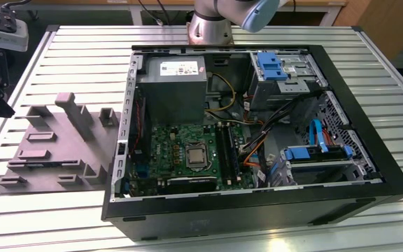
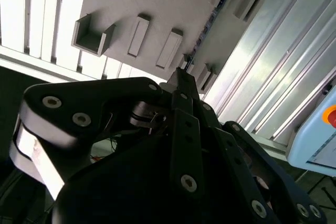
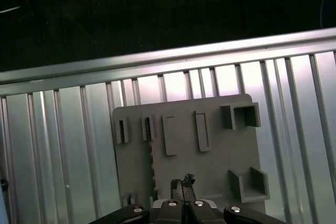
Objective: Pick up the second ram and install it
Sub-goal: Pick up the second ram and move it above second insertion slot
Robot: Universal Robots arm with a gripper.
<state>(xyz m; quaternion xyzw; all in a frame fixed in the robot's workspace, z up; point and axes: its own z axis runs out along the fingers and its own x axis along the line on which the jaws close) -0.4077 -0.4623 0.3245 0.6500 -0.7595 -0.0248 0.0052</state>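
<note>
Tool (image 3: 183, 182), black, closed, over slotted matte grey fixture (image 3: 210, 166) with thin ram (image 2: 210, 22)

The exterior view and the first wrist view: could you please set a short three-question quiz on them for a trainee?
1. True or false: the computer case is closed by its side panel.
2. In the exterior view, the grey fixture block lies: A) inside the case; B) on the slatted table, at the exterior view's left of the case; C) on the power supply.
3. Fill in: in the first wrist view, the hand is over the ____.
Key: 1 false, the case is open and shows the motherboard; 2 B; 3 grey fixture block.
</note>
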